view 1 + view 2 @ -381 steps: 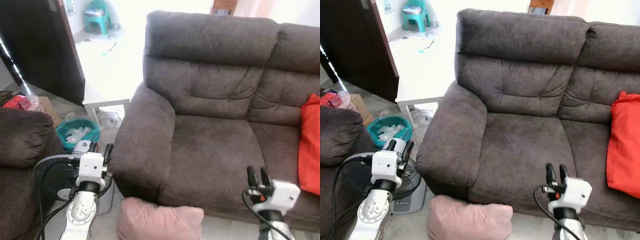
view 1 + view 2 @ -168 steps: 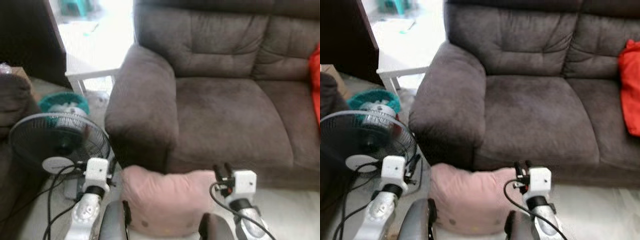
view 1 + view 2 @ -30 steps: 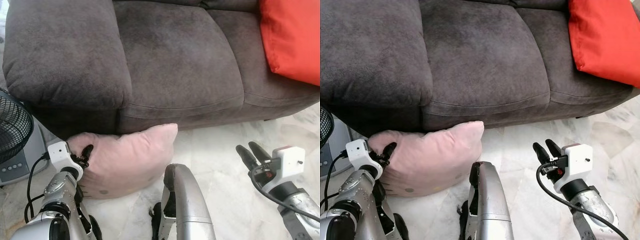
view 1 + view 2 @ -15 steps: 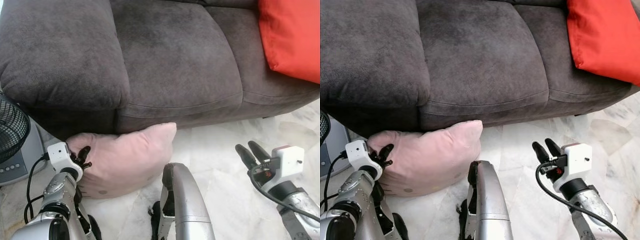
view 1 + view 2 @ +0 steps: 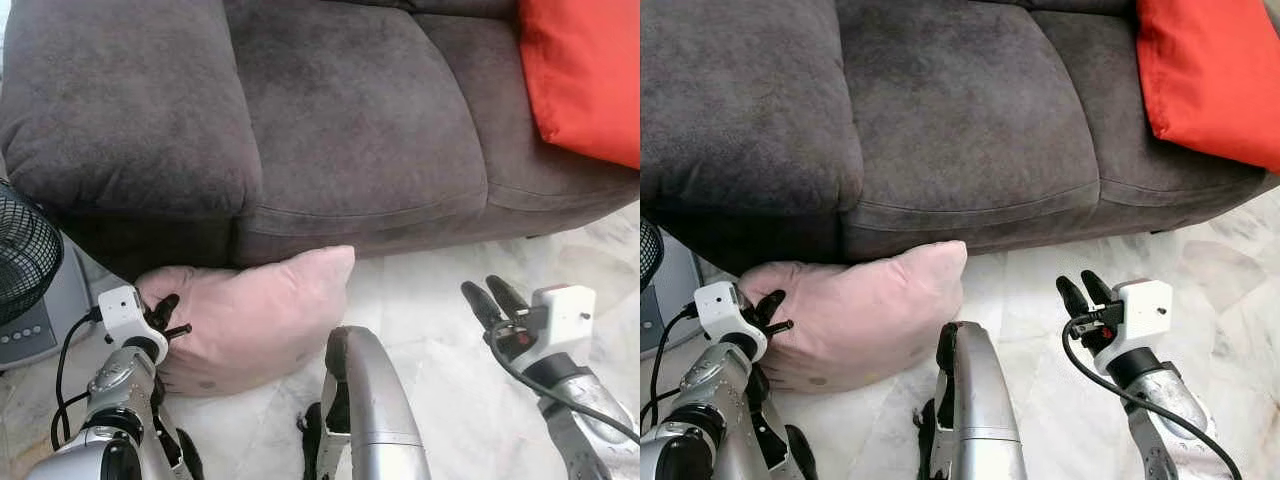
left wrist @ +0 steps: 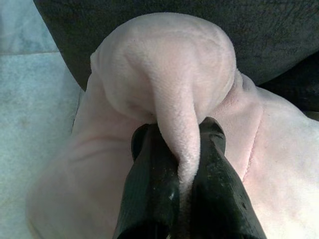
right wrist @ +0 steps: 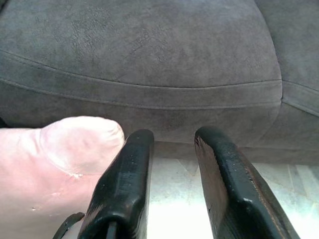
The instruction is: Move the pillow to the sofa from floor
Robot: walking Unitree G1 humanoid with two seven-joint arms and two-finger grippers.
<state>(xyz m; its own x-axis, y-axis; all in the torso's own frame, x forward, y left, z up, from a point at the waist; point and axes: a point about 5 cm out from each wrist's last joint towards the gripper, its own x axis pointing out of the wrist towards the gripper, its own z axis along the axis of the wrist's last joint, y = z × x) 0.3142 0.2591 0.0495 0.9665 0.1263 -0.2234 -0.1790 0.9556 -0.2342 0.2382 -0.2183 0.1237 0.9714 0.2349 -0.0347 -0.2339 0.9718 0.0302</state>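
Observation:
A pale pink pillow (image 5: 255,320) lies on the marble floor against the front of the dark grey sofa (image 5: 350,130). My left gripper (image 5: 168,318) is at the pillow's left corner. In the left wrist view its fingers (image 6: 154,174) are shut on a pinched fold of the pillow (image 6: 174,84). My right gripper (image 5: 486,297) hovers open above the floor, to the right of the pillow's other corner (image 7: 79,142) and apart from it. The sofa's front edge (image 7: 164,94) lies just ahead of it.
A red cushion (image 5: 580,75) leans on the sofa's right seat. A black fan (image 5: 25,255) on a grey base stands at the far left beside the sofa arm. My own silver leg (image 5: 365,410) is low in the middle. Bare marble floor (image 5: 430,300) lies between pillow and right gripper.
My right gripper has moved well down. The left gripper stays clamped at the pillow's left corner; the pillow has not shifted.

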